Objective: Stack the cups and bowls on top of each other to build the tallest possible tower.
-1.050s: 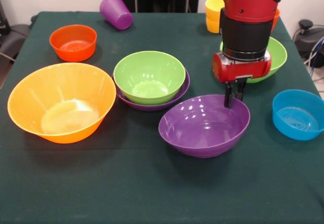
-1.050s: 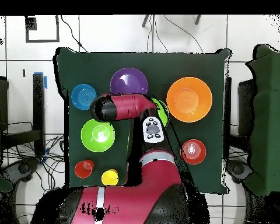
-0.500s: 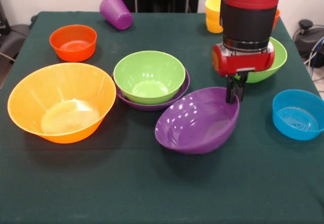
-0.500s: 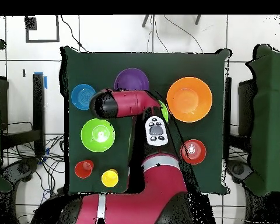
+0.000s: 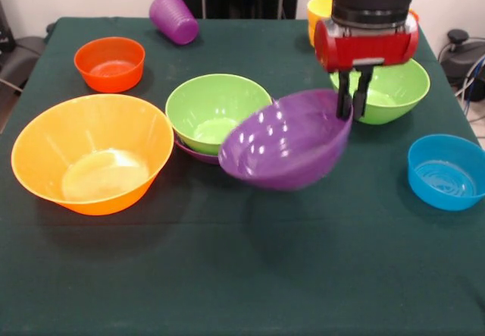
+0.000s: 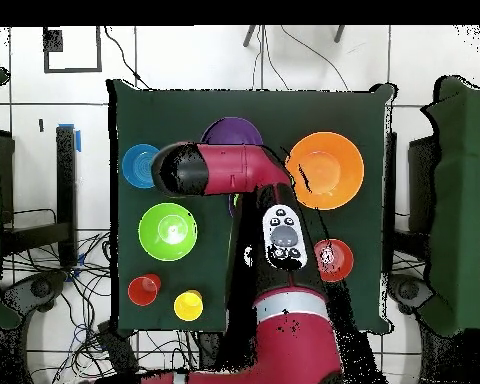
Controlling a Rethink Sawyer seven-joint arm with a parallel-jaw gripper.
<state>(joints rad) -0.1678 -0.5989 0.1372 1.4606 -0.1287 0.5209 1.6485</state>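
Purple bowl [image 5: 284,150], front view: tilted, clear of the green tablecloth [image 5: 227,275], its rim pinched in the gripper [image 5: 352,110]. Beside it a green bowl [image 5: 216,112] nested in a second purple bowl [image 5: 189,152]. Large orange bowl [image 5: 92,152] toward one side edge; blue bowl [image 5: 446,171] toward the opposite edge.

Overhead view: red arm [image 6: 234,170] covers the table's middle; lifted purple bowl [image 6: 232,131] partly visible, green bowl [image 6: 167,231] apart.

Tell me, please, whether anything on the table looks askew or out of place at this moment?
Two things. The purple bowl hangs steeply tilted, pinched by its rim in the gripper, clear of the cloth. At the table's far edge the ribbed purple cup lies on its side rather than upright.
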